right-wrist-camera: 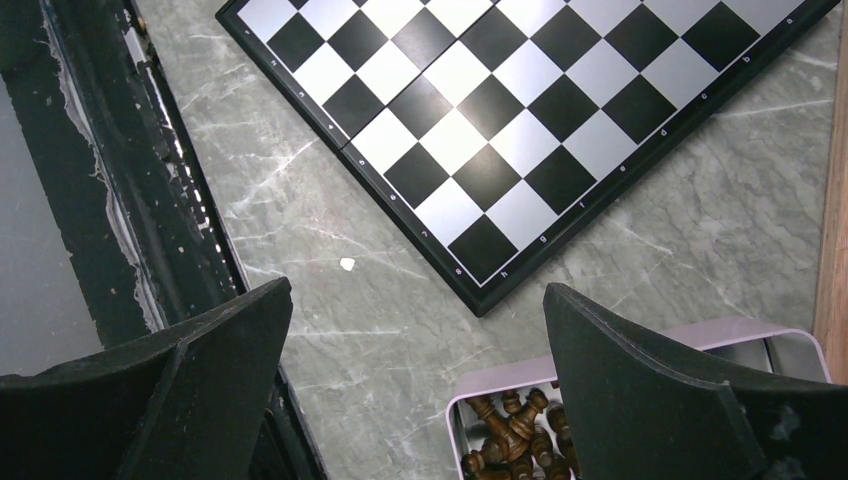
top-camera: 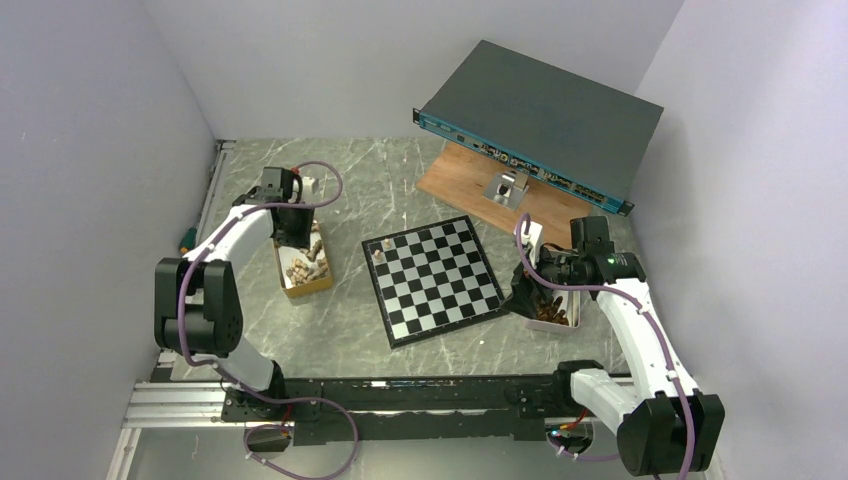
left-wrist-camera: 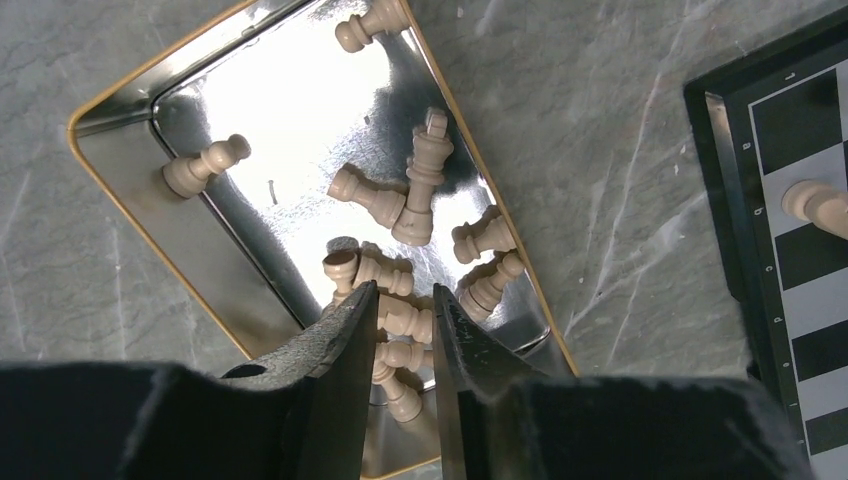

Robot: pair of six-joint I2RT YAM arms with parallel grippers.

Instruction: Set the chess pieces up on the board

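Observation:
The black and silvery-white board (top-camera: 432, 278) lies mid-table, with two light pieces near its far-left corner. My left gripper (top-camera: 293, 235) hangs over a gold-rimmed tin (top-camera: 300, 290) of light pieces. In the left wrist view the gripper (left-wrist-camera: 403, 305) has its jaws narrowly apart over a pile of light pawns (left-wrist-camera: 405, 322), touching none that I can see. The board edge (left-wrist-camera: 790, 120) and one light piece (left-wrist-camera: 818, 205) show at right. My right gripper (top-camera: 527, 290) is wide open and empty (right-wrist-camera: 416, 290), between the board corner (right-wrist-camera: 480, 290) and a pink tin (right-wrist-camera: 520, 385) of dark pieces (right-wrist-camera: 510, 440).
A dark flat network box (top-camera: 540, 120) leans on a brown wooden plank (top-camera: 470, 180) at the back right, with a small metal bracket (top-camera: 507, 186) on the plank. A black rail (top-camera: 400, 395) runs along the near edge. Walls close in left and right.

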